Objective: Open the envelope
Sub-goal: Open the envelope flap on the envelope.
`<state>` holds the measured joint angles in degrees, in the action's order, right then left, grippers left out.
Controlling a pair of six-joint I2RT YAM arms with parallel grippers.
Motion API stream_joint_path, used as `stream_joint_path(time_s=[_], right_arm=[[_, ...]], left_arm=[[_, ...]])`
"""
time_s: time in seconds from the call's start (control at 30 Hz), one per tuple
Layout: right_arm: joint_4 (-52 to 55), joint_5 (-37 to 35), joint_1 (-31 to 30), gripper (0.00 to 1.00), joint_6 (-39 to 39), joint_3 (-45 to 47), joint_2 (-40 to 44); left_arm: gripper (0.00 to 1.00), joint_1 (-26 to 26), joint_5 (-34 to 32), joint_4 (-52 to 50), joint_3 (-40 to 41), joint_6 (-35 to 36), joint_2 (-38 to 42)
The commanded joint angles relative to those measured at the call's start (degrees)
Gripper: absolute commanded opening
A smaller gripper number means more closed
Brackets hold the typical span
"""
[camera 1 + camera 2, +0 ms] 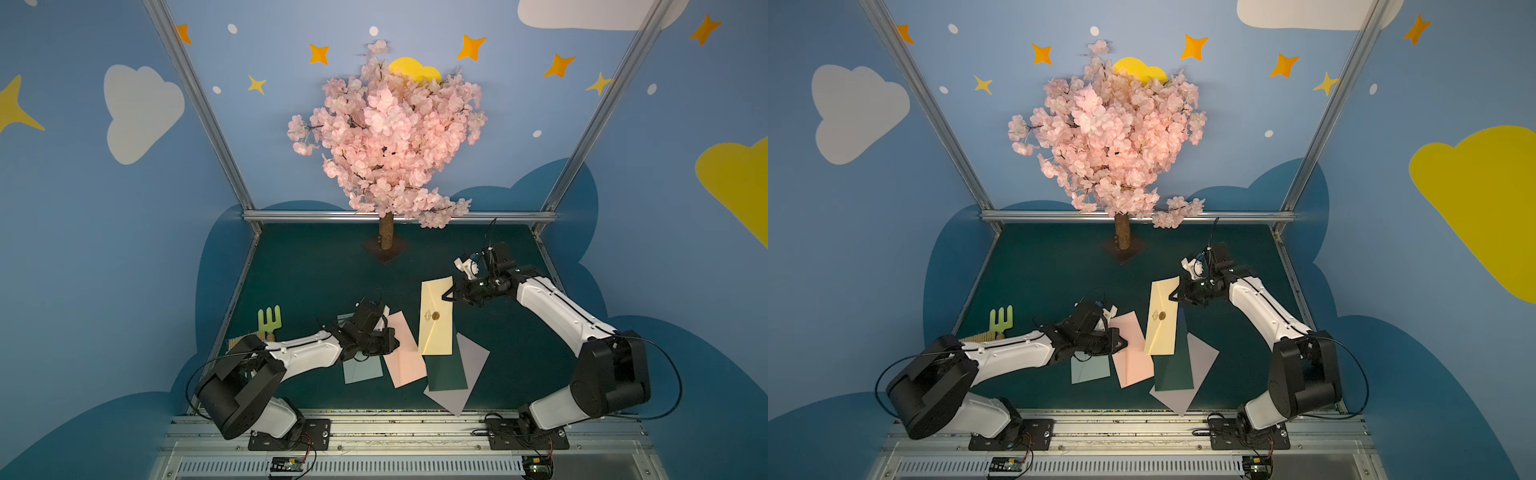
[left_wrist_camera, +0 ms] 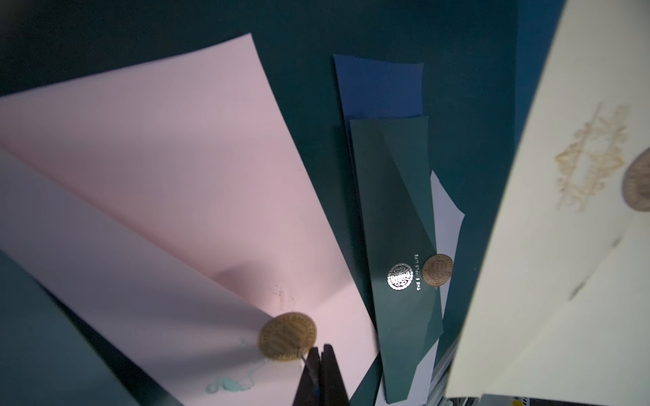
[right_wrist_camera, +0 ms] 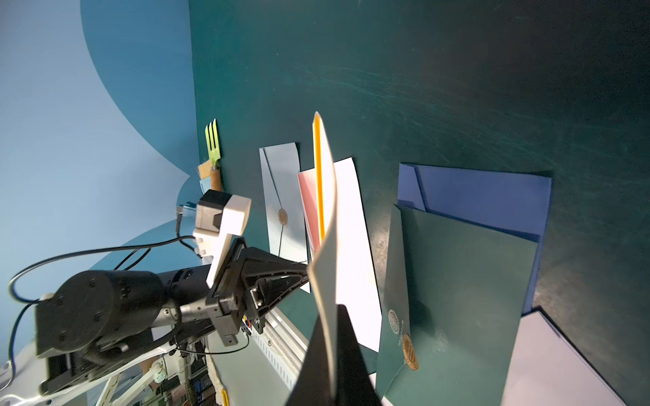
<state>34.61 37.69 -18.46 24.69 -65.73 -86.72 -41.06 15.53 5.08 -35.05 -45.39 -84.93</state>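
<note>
A cream envelope (image 1: 434, 328) with a gold seal hangs tilted above the mat, and my right gripper (image 1: 449, 297) is shut on its right edge. In the right wrist view the cream paper (image 3: 325, 211) runs between the shut jaws of that gripper (image 3: 334, 309). A pink envelope (image 1: 409, 361) lies beside it, to the left. Its flap is lifted, with a gold seal (image 2: 286, 335) at the tip. My left gripper (image 2: 320, 349) is shut on that flap tip, right beside the seal. In both top views the left gripper (image 1: 1123, 344) sits low at the pink envelope's left edge.
A dark green envelope (image 1: 446, 370) and a lilac one (image 1: 469, 374) lie under the cream one. A pale blue envelope (image 1: 361, 370) lies under my left wrist, and a blue one (image 3: 485, 189) is beside the green. A green fork tool (image 1: 270, 320) lies at the left edge. A blossom tree (image 1: 386, 237) stands at the back.
</note>
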Motion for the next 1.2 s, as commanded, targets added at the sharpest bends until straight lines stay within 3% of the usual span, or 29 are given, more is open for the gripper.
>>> stream_joint_path(time_s=[0.0, 0.67, 1.17], right_arm=[[-1.6, 2.5, 0.3, 0.00, 0.3, 1.1, 2.3], [-2.3, 4.1, -0.5, 0.00, 0.4, 2.7, 2.8], [-1.7, 3.7, -0.5, 0.00, 0.1, 2.8, 3.4]], left_arm=[[0.03, 0.5, -0.6, -1.6, -1.0, 0.7, -1.9], [0.03, 0.9, 2.5, 3.9, -3.1, 0.6, -10.5], [0.03, 0.9, 0.4, -2.1, -4.9, -0.2, -14.3]])
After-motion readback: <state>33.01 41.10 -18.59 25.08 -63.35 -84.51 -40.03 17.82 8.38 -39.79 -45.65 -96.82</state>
